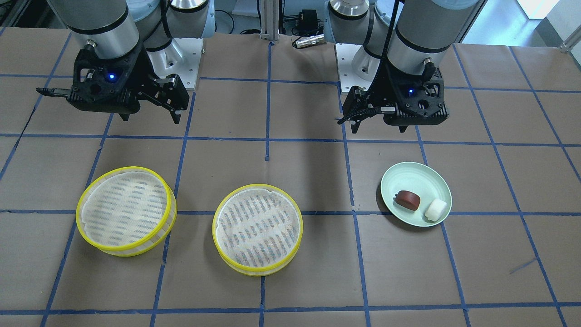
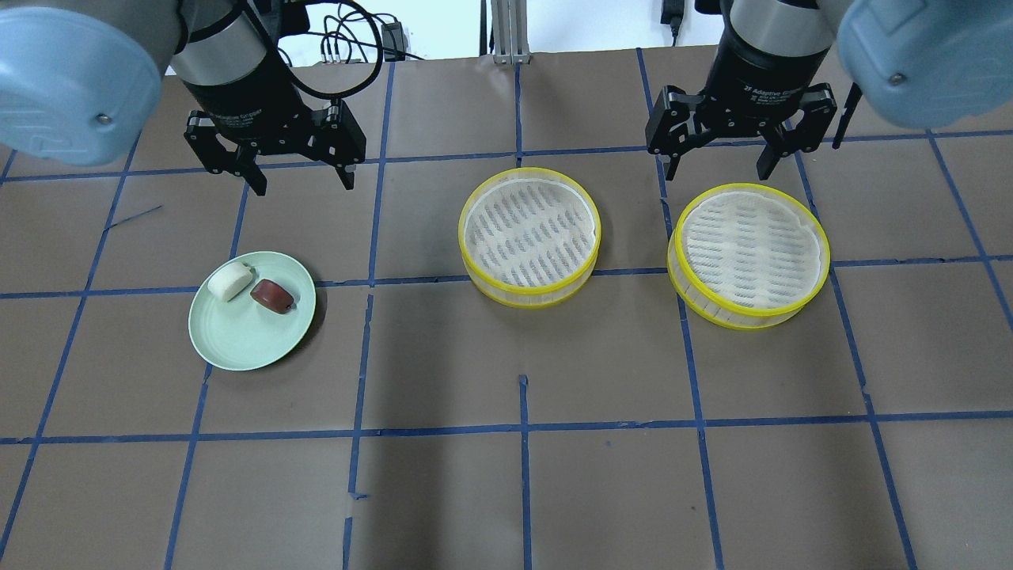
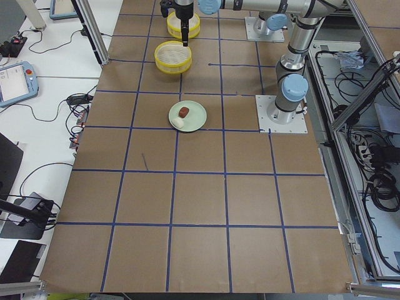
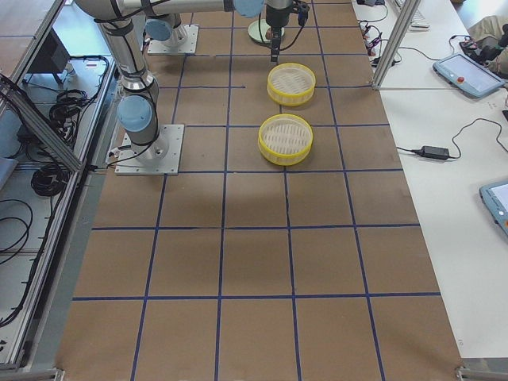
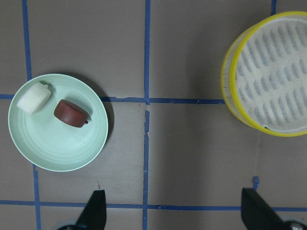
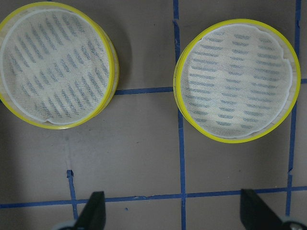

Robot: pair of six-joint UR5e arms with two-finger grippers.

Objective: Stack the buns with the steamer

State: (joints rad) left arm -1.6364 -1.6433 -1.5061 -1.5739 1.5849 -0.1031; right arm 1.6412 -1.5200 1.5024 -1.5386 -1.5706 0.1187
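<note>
A white bun (image 2: 230,281) and a dark reddish-brown bun (image 2: 272,295) lie side by side on a pale green plate (image 2: 245,336). Two yellow-rimmed steamer tiers with white mesh bottoms stand apart and empty, one mid-table (image 2: 529,236) and one to its right (image 2: 749,250). My left gripper (image 2: 304,184) is open and empty, above the table just behind the plate. My right gripper (image 2: 718,172) is open and empty, above the table behind the right tier. The left wrist view shows both buns (image 5: 71,113) and the plate (image 5: 57,153). The right wrist view shows both tiers (image 6: 57,72).
The table is brown with a blue tape grid. The arm bases (image 1: 181,59) stand at the robot's edge. The plate (image 1: 417,175) and the tiers (image 1: 256,227) sit in a row across the table. Cables and tablets (image 3: 15,81) lie on side tables.
</note>
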